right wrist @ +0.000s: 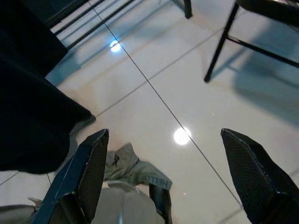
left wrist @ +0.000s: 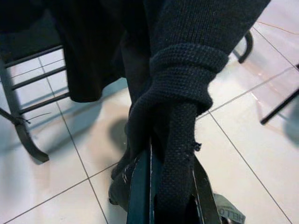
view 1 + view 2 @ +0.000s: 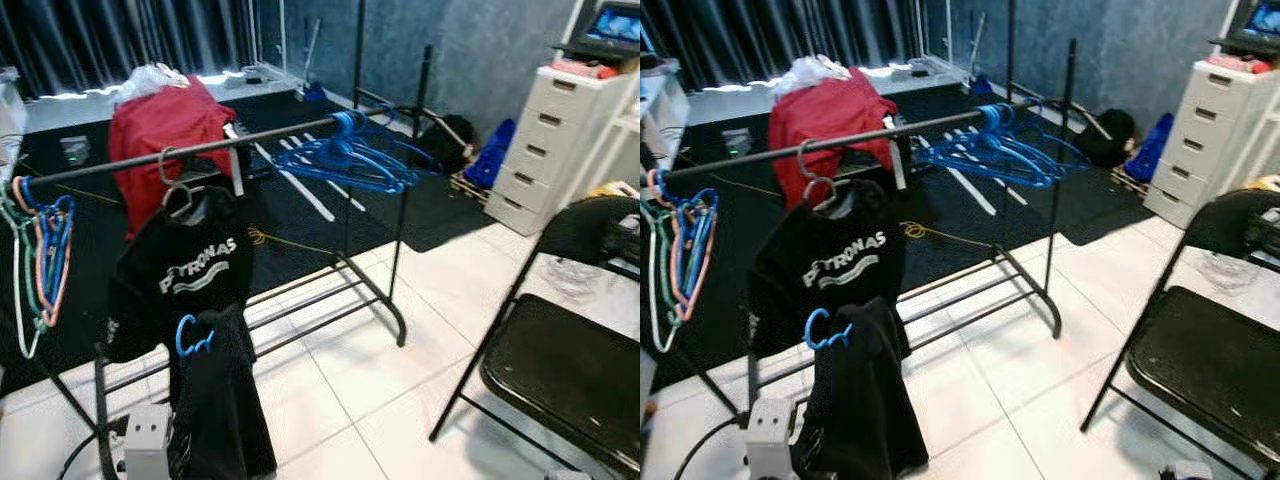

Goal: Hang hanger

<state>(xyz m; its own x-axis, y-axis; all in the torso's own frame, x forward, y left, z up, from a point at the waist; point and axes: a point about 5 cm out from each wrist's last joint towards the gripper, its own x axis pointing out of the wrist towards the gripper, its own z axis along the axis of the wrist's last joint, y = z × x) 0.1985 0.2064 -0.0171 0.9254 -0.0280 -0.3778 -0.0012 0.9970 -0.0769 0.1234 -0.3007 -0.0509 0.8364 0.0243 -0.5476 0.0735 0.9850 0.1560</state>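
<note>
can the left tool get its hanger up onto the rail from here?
Probably yes: the left tool grips the dark garment on the blue hanger, and the rail has bare room beside the black T-shirt.

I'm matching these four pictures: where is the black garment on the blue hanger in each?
Left eye view: black garment, lower left, before the rack.
Right eye view: lower left too.
Left wrist view: its knit sleeve, clamped in the left gripper.
Right wrist view: probably the dark cloth.
Shared landmark: the black folding chair.
</note>
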